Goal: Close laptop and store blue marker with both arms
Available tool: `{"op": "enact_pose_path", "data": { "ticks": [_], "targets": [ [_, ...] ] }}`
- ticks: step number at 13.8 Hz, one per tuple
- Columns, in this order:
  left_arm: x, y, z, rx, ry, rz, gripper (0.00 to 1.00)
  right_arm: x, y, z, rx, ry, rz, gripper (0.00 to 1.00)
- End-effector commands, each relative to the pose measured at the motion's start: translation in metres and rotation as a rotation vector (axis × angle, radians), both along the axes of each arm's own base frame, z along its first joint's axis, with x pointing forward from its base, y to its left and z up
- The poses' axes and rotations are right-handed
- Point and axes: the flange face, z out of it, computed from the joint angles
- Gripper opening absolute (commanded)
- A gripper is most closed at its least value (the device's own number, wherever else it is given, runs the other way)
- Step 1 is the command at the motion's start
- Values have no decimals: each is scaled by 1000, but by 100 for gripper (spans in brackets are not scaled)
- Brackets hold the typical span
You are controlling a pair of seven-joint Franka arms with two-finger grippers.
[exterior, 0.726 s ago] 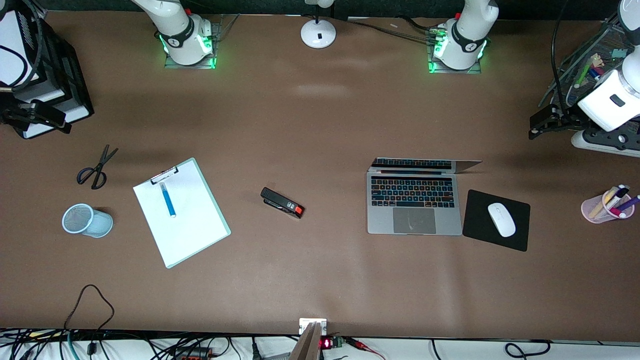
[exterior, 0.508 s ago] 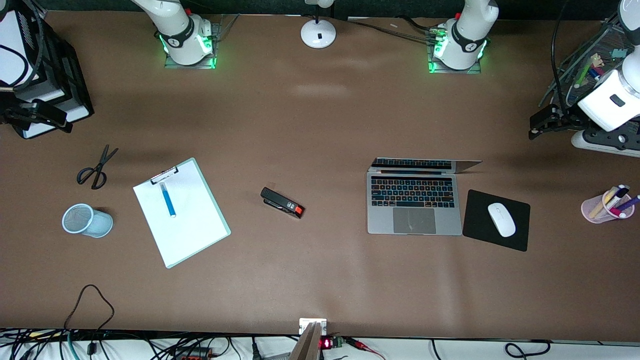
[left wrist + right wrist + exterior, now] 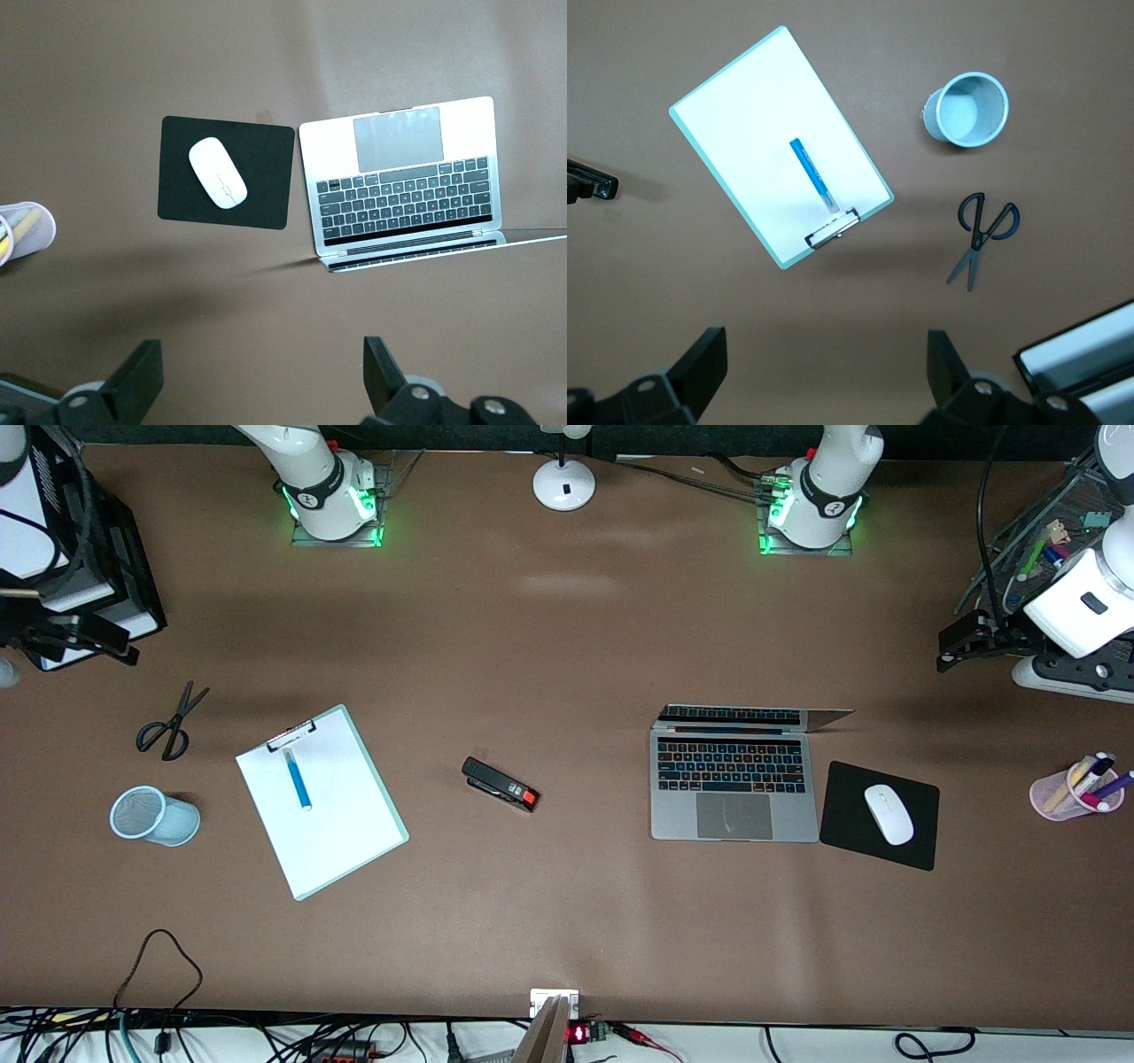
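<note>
Laptop (image 3: 733,784) lies open on table (image 3: 567,921) toward left arm's end, lid raised, w/ black mouse pad (image 3: 850,828) just beside it carrying white mouse (image 3: 888,813); pink pen cup (image 3: 1063,793) sits near table edge at that end. Blue marker (image 3: 297,779) lies on white clipboard (image 3: 332,824) toward right arm's end, btwn stapler (image 3: 500,784) and mesh cup (image 3: 152,816), w/ scissors (image 3: 170,722) farther from front camera than cup. Left gripper (image 3: 261,381) hangs over bare table near laptop lid, fingers spread, nothing held; right gripper (image 3: 824,376) hangs over bare table near clipboard clip, fingers spread, nothing held.
</note>
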Motion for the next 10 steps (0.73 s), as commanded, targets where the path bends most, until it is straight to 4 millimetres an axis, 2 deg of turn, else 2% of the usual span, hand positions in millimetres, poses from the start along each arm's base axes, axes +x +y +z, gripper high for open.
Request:
{"op": "enact_pose_path", "data": {
  "ticks": [1,3,4,5,6,7,8,10],
  "targets": [
    [-3,0,4,-24,1,-4,100,16,3,-24,-4,11,2,100],
    [-3,-2,0,-24,31,-4,100,36,6,-42,-14,-16,11,100],
    [0,-2,-3,-23,37,-4,92,44,18,-57,-25,-7,34,100],
    [0,-2,-3,-24,44,-4,73,52,29,-71,-28,-4,57,100],
    [-2,-3,-3,-21,63,-7,48,60,31,-85,-31,-1,80,100],
    [-4,-4,1,-15,74,-12,30,66,31,-105,-30,18,117,100],
    [-3,-6,1,-14,86,-14,17,71,32,-124,-24,39,156,100],
    [0,-6,-1,-21,96,-16,12,82,38,-156,-27,45,173,100]
  ]
}}
